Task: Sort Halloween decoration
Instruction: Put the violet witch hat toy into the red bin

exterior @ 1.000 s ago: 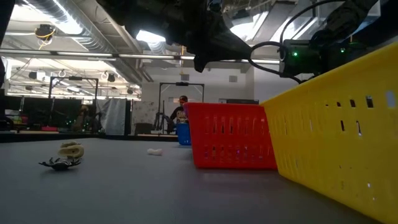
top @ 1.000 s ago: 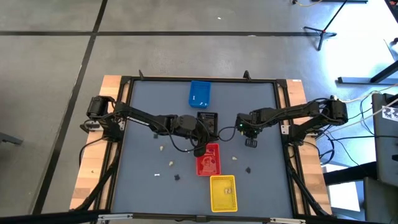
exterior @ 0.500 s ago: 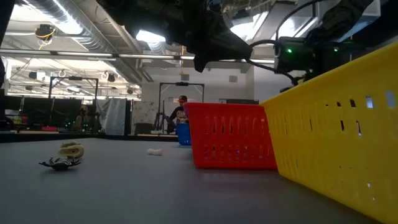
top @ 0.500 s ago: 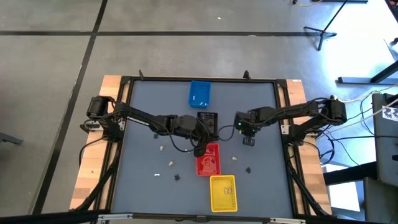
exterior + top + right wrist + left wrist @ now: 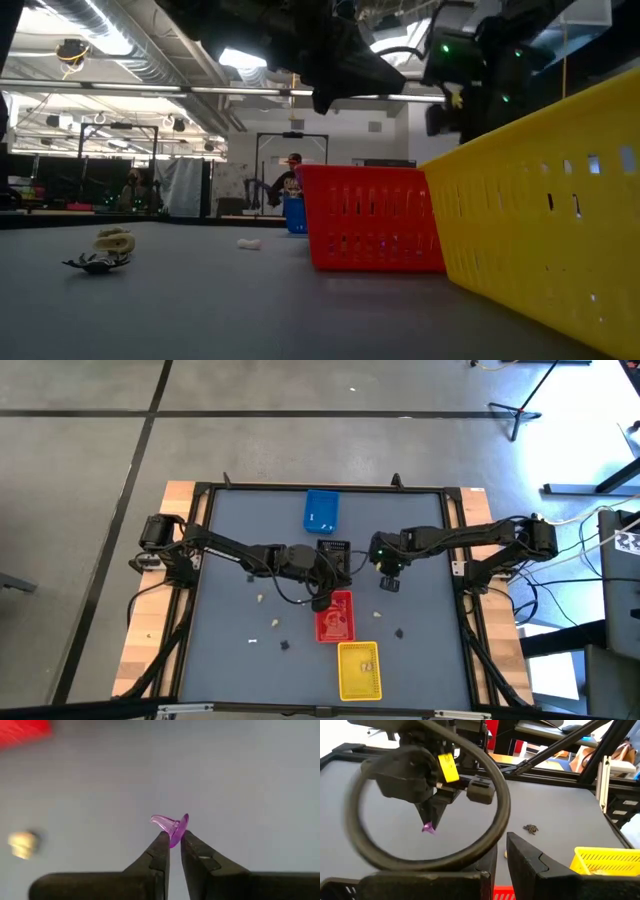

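My right gripper [image 5: 388, 583] hangs above the table, right of the black tray [image 5: 334, 550], shut on a small see-through purple decoration [image 5: 171, 825]. The left wrist view shows the same piece [image 5: 427, 827] hanging clear below that gripper [image 5: 431, 815]. My left gripper [image 5: 322, 600] waits over the far left corner of the red tray [image 5: 337, 618]. Loose pieces lie on the table: cream ones [image 5: 261, 599] [image 5: 273, 623] [image 5: 378, 615] and dark ones [image 5: 285, 645] [image 5: 398, 631]. My right gripper pinches the purple decoration by its flat round brim [image 5: 183, 826] between the two fingertips [image 5: 162, 840], coming from above and pointing down. The curved pointed end [image 5: 159, 820] sticks out to one side. The piece is lifted clear of the table.
A blue tray [image 5: 321, 510] sits near the far edge and a yellow tray [image 5: 359, 670] near the near edge, in line with the black and red trays. A cable loop [image 5: 485, 770] from the right arm hangs close to my left wrist. People stand in the room behind [image 5: 290, 185].
My right gripper has moved toward the table's left and a little toward the far edge, nearing the black tray, still shut on the purple piece. My left arm has kept still.
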